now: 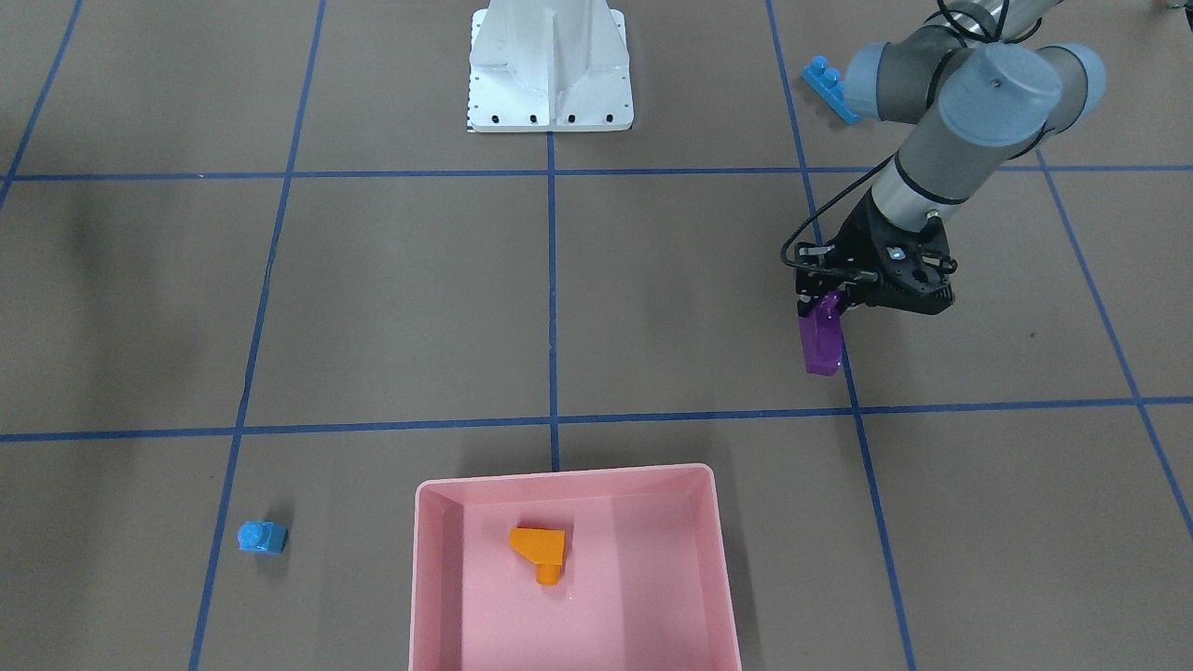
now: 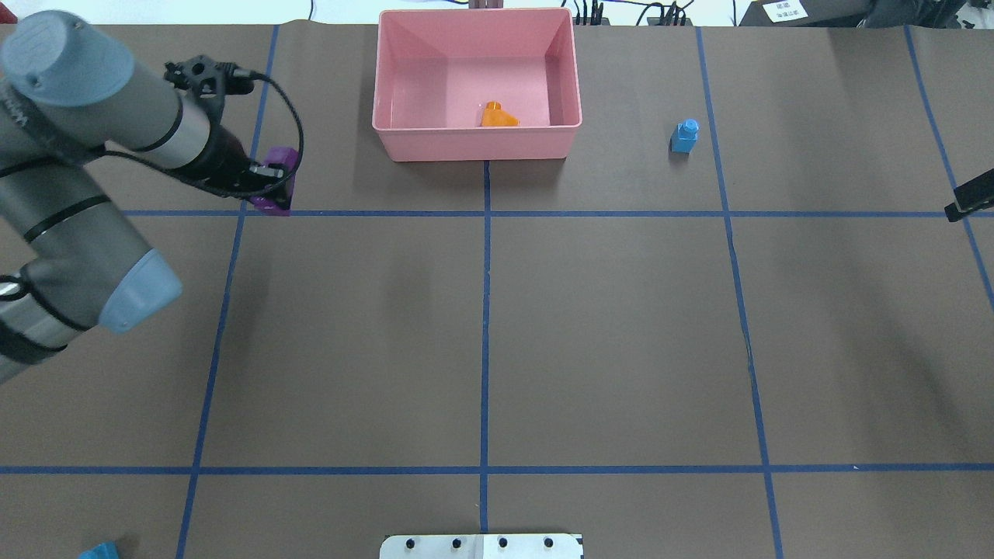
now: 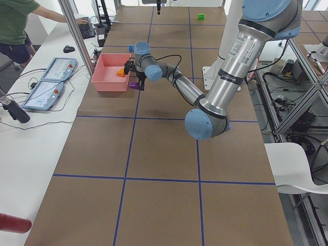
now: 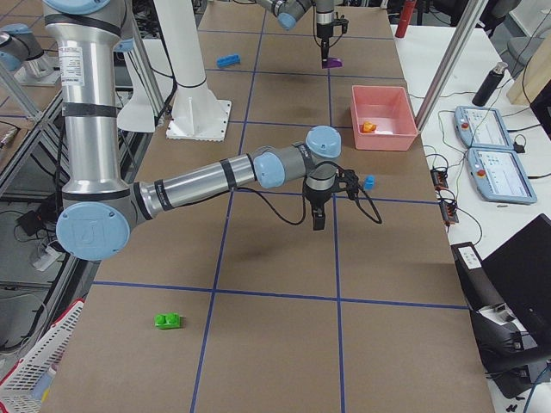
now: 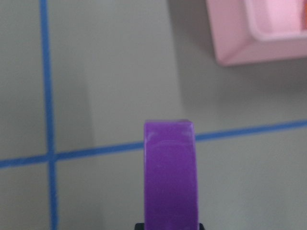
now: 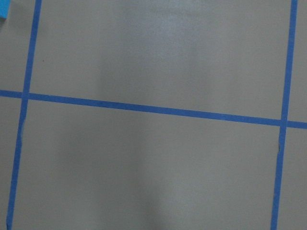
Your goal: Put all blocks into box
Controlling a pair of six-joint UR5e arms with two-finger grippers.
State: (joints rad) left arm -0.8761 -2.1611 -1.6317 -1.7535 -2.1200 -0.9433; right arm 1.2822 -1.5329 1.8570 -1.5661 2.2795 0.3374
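Clenching the purple block point(image 1: 821, 343) by its top, the left pincer point(image 1: 829, 305) holds it hanging below.

Long blue block point(image 1: 828, 89) half behind the left arm point(image 1: 988, 102); right claw point(image 2: 967, 203) mostly beyond overhead's edge.

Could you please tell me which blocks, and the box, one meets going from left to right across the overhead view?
long blue block → purple block → pink box → small blue block

Desk point(image 2: 621, 310), brown, blue-taped grid. Carries: pink box point(image 2: 475, 147), mid far edge; small blue brick point(image 2: 684, 137) nearby; long blue brick point(image 1: 829, 90), toward near-left corner; green brick point(image 4: 168, 321), right end.
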